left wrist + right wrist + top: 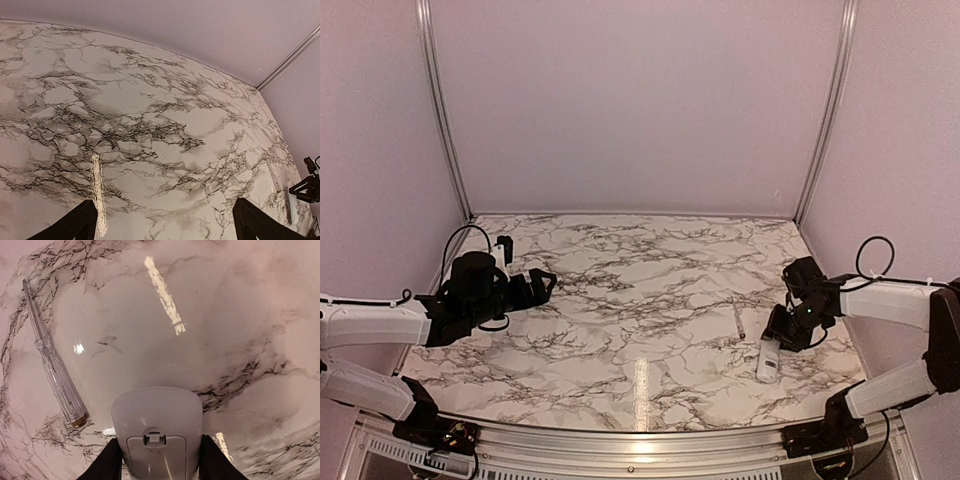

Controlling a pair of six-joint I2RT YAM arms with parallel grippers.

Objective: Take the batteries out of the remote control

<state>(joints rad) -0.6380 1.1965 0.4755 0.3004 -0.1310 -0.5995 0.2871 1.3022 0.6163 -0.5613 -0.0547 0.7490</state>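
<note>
Clamping the remote [156, 415] by the surface's [640, 300] right edge, right end effector [159, 460] is steadying it; left end effector [164, 215] is gaping; cover [156, 452] is awaiting unlatching.

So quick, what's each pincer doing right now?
Left pincer: open, holding nothing.
Right pincer: closed on the slim white plastic remote control.

A glossy table [640, 290] of white marble pattern veined grey and black is boxed in by plain pale lilac walls [640, 100], with slim aluminium posts [442, 110] in the back corners and a bright streak of light [642, 385] reflected near its front edge.
</note>
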